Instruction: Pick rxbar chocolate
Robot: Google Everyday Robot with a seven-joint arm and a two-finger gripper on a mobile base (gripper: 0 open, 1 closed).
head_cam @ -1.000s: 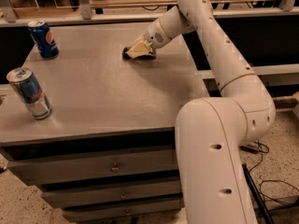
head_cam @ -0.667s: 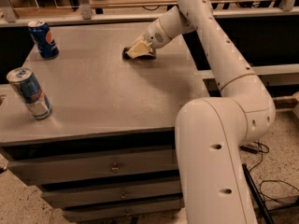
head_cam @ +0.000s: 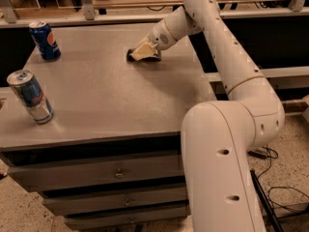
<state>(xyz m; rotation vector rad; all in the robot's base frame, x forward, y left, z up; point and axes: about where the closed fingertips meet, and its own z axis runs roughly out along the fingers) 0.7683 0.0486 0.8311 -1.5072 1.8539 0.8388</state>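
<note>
- Nothing is seen to have moved since the earlier frames: the cream-tipped two-finger gripper (head_cam: 144, 52) is held at the same spot, right of the middle of the bench top and near its far edge.
- One small flat bar in a dark brown-black wrapper, the rxbar chocolate (head_cam: 131, 57), is found lying on the top directly under the gripper, with only its dark ends showing.
- Whether the gripper is clamped on the bar cannot be told.
- Two soda cans are counted: one upright blue can (head_cam: 44, 41) at the far left corner and one upright silver and blue can (head_cam: 30, 96) at the left edge, towards the front left corner.
- One grey bench (head_cam: 111, 105) is seen, with three drawer fronts (head_cam: 116, 173) below its front edge.
</note>
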